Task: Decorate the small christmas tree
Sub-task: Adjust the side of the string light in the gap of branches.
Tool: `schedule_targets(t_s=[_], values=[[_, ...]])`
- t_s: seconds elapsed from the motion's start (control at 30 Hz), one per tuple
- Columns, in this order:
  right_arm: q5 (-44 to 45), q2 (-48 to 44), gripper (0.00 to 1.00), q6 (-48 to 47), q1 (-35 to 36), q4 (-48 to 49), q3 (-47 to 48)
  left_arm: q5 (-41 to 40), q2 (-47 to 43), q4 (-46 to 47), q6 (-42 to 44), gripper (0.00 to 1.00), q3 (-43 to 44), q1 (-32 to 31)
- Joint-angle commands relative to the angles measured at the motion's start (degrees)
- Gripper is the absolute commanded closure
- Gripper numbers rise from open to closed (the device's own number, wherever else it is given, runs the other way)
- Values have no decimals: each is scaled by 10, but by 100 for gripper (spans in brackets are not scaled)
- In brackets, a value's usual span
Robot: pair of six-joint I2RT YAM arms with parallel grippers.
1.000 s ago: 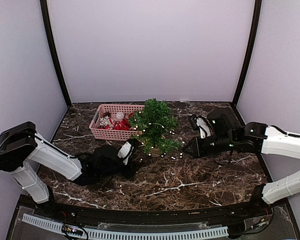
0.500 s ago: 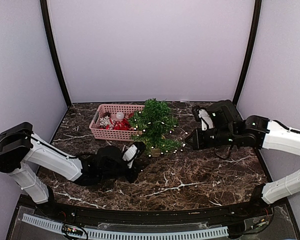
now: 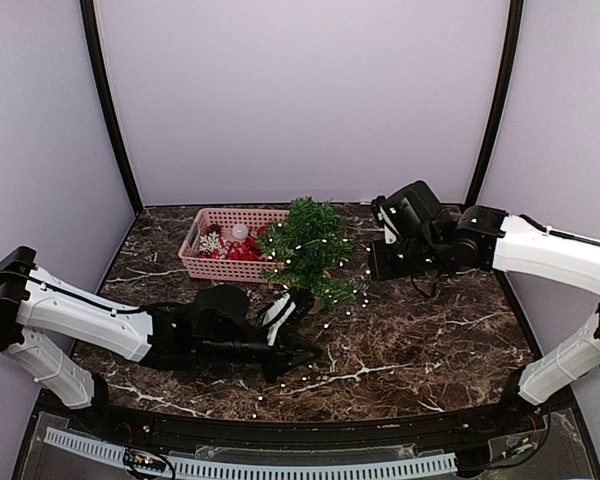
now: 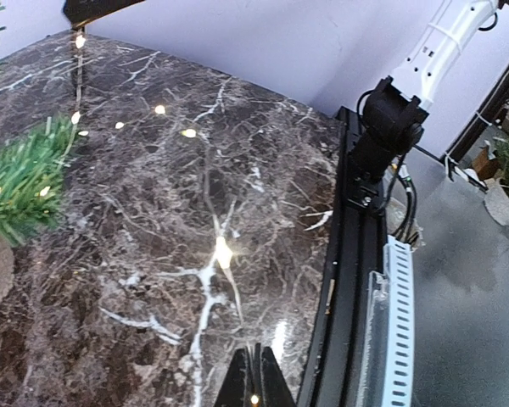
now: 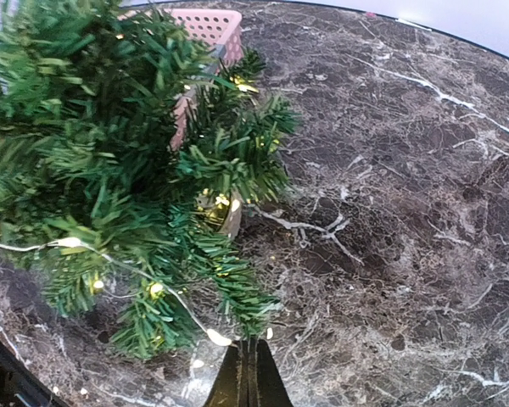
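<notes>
You are working on a dark brown marble-patterned desk (image 3: 430,340) with white veins, glossy enough to throw glare in the left wrist view. Pale lilac walls (image 3: 300,100) close it in on three sides, with black upright posts (image 3: 110,110) at the back corners. A black rail (image 4: 356,280) and a white slotted strip (image 3: 250,467) run along the near edge.

The small christmas tree (image 3: 308,250), bushy green in a tan pot, stands upright near the middle of the desk. It is just beside the right front corner of a pink plastic lattice basket (image 3: 220,268) holding red and white ornaments. A string of warm-white fairy lights (image 3: 325,252) drapes over its branches and trails onto the marble.

Your left end effector (image 3: 308,354) is raised in front of the tree, clenched, with a lit bulb between its tips. Your right end effector (image 3: 372,264) sits at the tree's right side, clenched too, the light wire running to its tips.
</notes>
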Motion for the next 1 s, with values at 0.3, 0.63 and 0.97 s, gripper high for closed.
schedule_targets(t_s=[0.3, 0.63, 0.97], values=[[-99, 63, 100, -13, -16, 76, -49, 110, 8, -6, -68, 100, 52, -15], [-130, 20, 100, 10, -17, 123, -122, 68, -40, 12, -94, 100, 6, -15], [-124, 79, 100, 5, -27, 176, -131, 31, -69, -18, -107, 100, -16, -15]])
